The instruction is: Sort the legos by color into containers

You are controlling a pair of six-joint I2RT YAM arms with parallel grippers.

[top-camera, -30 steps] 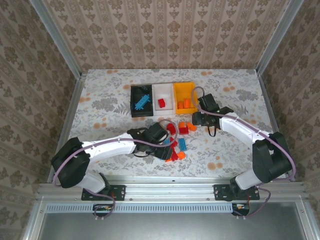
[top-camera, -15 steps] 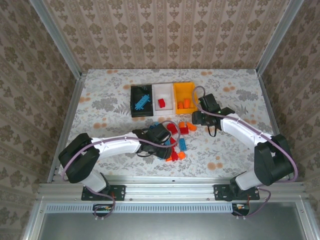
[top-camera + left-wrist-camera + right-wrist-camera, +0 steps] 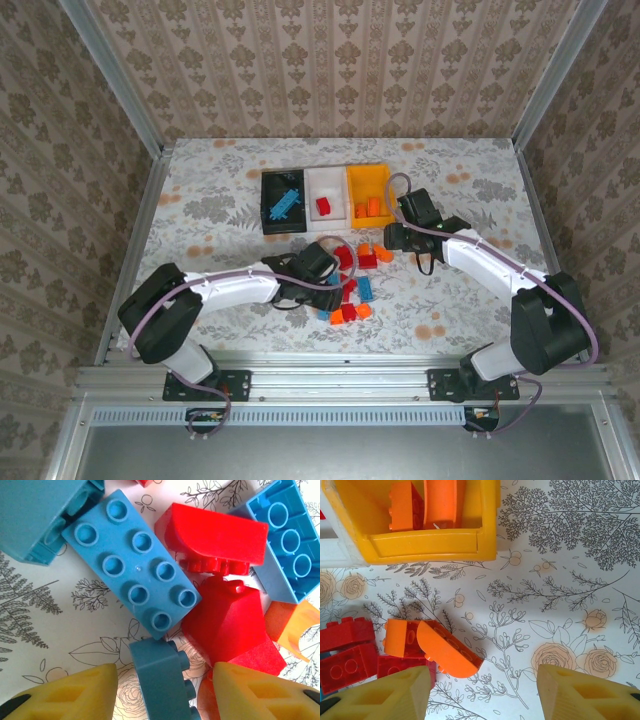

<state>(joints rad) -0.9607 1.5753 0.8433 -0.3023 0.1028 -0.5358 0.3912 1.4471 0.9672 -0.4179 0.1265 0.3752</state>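
Desk (image 3: 200, 215): flowered cloth, walled on three sides. There is wide bare room at 9 o'clock of the containers and at 3 o'clock of the loose pile.
Left arm (image 3: 225, 292): lies low, stretched from its base at 7 o'clock. The wrist is at the pile's 9 o'clock edge.
Left pincer (image 3: 162, 695): fingers (image 3: 65, 695) wide apart, gripping nothing. A dark blue brick (image 3: 160, 677) stands between them, clear of both. A light blue eight-stud brick (image 3: 132, 575) lies at 12 o'clock of it, and red bricks (image 3: 227, 620) at 2 o'clock.
Containers: joined row at the far middle. The black bin (image 3: 265, 205) holds blue bricks, the white bin (image 3: 325, 185) one red brick, and the orange-yellow bin (image 3: 368, 178) orange bricks.
Legos (image 3: 352, 285): loose pile at 6 o'clock of the containers, between the two wrists.
Right pincer (image 3: 480, 695): fingers apart over bare cloth, holding nothing. A curved orange brick (image 3: 447, 652) lies near at 10 o'clock.
Right arm (image 3: 480, 262): bent up from its base at 5 o'clock, wrist just beside the orange-yellow bin.
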